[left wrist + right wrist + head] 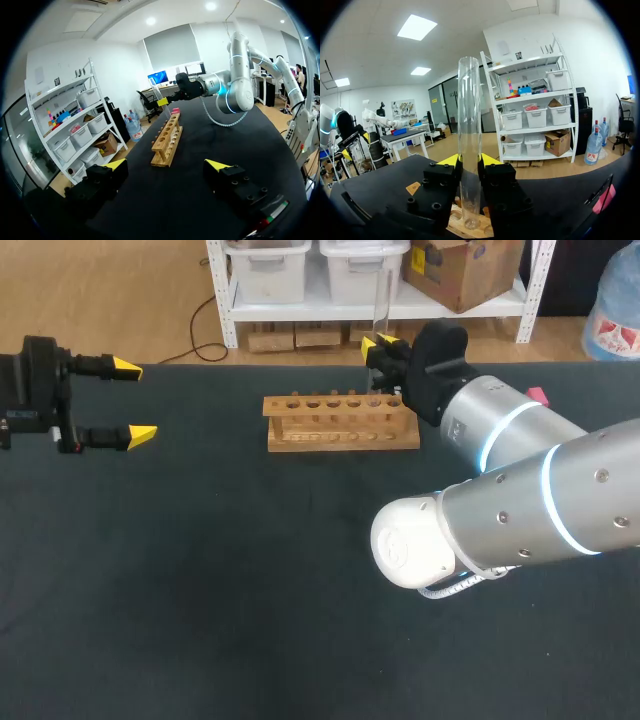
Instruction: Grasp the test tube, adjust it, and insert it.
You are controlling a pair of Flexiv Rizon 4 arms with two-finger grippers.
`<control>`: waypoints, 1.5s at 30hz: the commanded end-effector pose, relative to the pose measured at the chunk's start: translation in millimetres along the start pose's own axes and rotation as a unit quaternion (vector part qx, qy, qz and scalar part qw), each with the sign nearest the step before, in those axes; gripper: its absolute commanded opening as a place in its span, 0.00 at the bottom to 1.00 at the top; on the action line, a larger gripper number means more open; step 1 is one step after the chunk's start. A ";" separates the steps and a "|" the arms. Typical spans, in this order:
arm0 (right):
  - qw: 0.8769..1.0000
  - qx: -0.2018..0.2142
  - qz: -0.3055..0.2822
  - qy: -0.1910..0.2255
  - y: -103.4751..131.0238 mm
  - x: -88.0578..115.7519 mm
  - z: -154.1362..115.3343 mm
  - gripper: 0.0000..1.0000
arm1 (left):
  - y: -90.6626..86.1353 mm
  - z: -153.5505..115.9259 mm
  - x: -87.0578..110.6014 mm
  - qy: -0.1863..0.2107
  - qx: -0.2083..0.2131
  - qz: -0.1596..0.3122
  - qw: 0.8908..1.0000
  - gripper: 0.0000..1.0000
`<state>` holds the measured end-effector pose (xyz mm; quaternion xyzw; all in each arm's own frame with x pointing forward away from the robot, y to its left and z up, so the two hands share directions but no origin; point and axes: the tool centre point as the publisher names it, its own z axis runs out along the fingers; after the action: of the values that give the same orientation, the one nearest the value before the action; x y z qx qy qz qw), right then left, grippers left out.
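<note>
A clear glass test tube stands upright between the yellow-tipped fingers of my right gripper, which is shut on its lower half. The tube hangs over the right end of the wooden rack, a low block with a row of holes. In the right wrist view the test tube runs up from the right gripper, its rounded bottom just above the rack. My left gripper stands open and holds nothing, well left of the rack. In the left wrist view the left gripper faces the rack end-on.
The black table carries little else. A small pink object lies at the far right edge behind my right arm, also showing as the pink object in the right wrist view.
</note>
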<state>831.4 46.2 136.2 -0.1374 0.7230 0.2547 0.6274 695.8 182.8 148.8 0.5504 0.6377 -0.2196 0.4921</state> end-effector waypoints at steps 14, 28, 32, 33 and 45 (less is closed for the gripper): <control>1.000 0.004 -0.004 0.018 -3.5 13.3 -7.3 0.00 | -0.6 -0.1 1.6 -0.003 -0.002 0.002 1.000 1.00; 0.999 0.007 -0.012 0.042 -3.0 31.3 -11.5 0.00 | -0.6 -0.1 1.6 -0.003 -0.002 0.002 1.000 1.00; 0.999 0.007 -0.015 0.046 -2.1 37.7 -12.4 0.00 | -0.6 -0.1 1.6 -0.003 -0.002 0.002 1.000 1.00; 0.999 0.008 -0.015 0.047 -1.9 39.4 -12.5 0.00 | -0.6 -0.1 1.6 -0.003 -0.002 0.002 1.000 1.00; 0.998 0.005 -0.021 0.060 1.2 55.1 -16.2 0.00 | -0.6 -0.1 1.6 -0.003 -0.002 0.002 1.000 1.00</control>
<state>810.1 46.4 84.1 -0.1645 0.7569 0.2298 0.5892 695.8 182.8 148.8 0.5504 0.6377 -0.2196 0.4921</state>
